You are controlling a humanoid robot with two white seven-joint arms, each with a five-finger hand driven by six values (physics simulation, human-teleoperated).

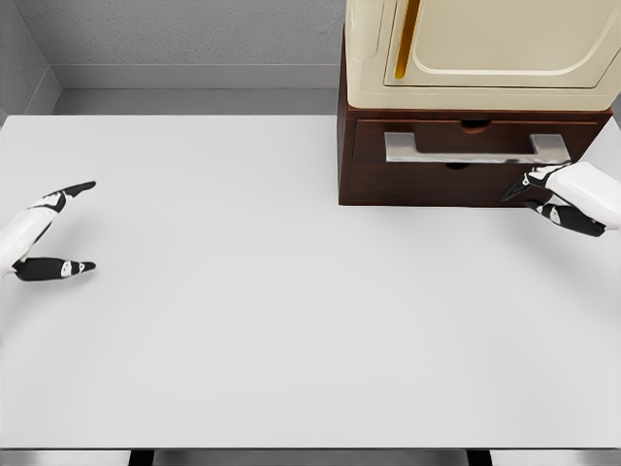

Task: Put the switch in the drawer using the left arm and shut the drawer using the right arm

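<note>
A dark brown drawer cabinet (388, 184) stands at the table's back right. Its drawer front (374, 146) carries a wide silver handle (475, 148) and looks pushed in flush with the cabinet. No switch shows anywhere in the head view. My right hand (520, 194) hovers just right of the drawer's lower corner; its fingers point left, relaxed, and hold nothing. My left hand (82, 225) sits at the table's far left edge, thumb and fingers spread apart with nothing between them.
A cream-coloured appliance (485, 49) sits on top of the cabinet. The white table (291, 311) stretches across the view, with a grey wall behind it.
</note>
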